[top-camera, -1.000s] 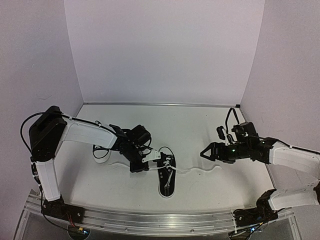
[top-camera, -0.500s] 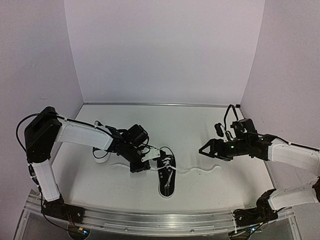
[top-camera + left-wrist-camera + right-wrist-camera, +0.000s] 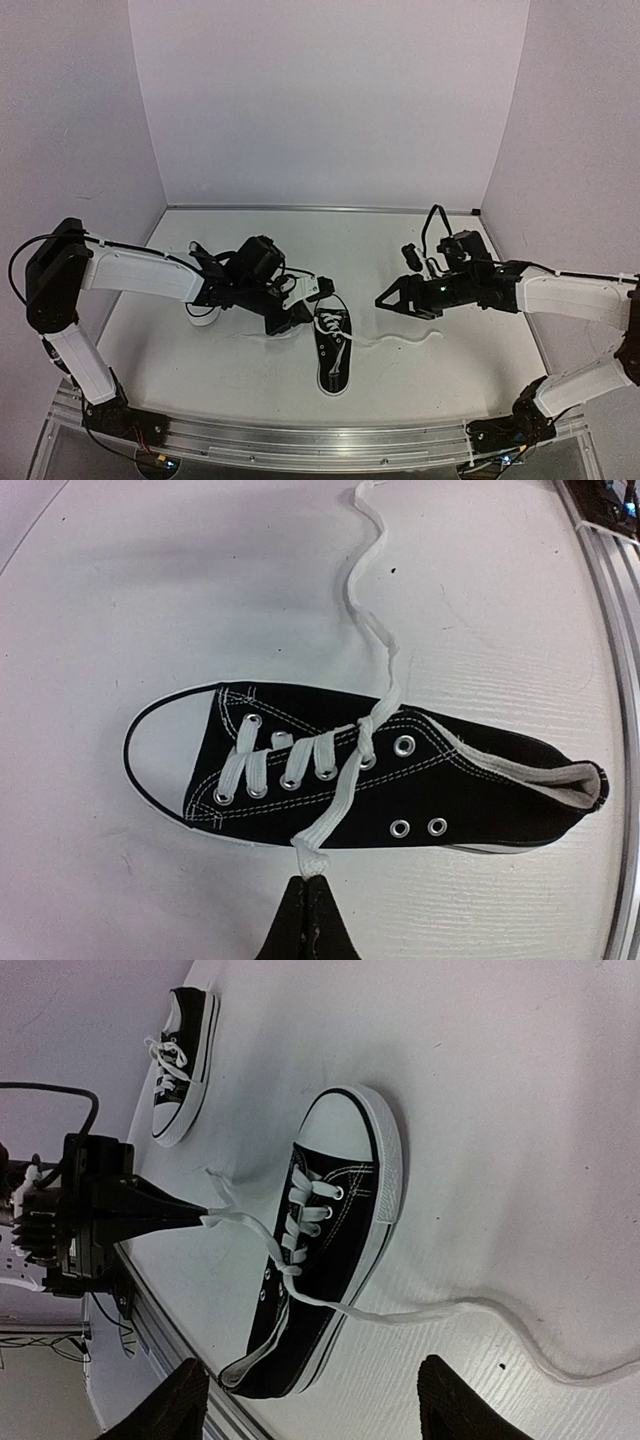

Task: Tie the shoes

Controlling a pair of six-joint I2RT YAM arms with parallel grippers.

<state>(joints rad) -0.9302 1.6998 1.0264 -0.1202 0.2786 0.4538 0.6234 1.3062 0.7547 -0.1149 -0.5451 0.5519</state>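
One black sneaker (image 3: 332,350) with white laces lies at the table's middle, toe toward the back; it also shows in the left wrist view (image 3: 400,780) and the right wrist view (image 3: 335,1250). Its laces cross once near the upper eyelets (image 3: 368,725). My left gripper (image 3: 308,878) is shut on one lace end beside the shoe, also seen from above (image 3: 292,322) and in the right wrist view (image 3: 195,1213). The other lace (image 3: 415,340) trails loose on the table to the right. My right gripper (image 3: 385,303) is open and empty above that lace (image 3: 480,1308). The second sneaker (image 3: 180,1060) lies behind my left arm.
The second sneaker (image 3: 205,308) is mostly hidden under my left arm at the left. White walls close the table at the back and both sides. A metal rail (image 3: 320,440) runs along the near edge.
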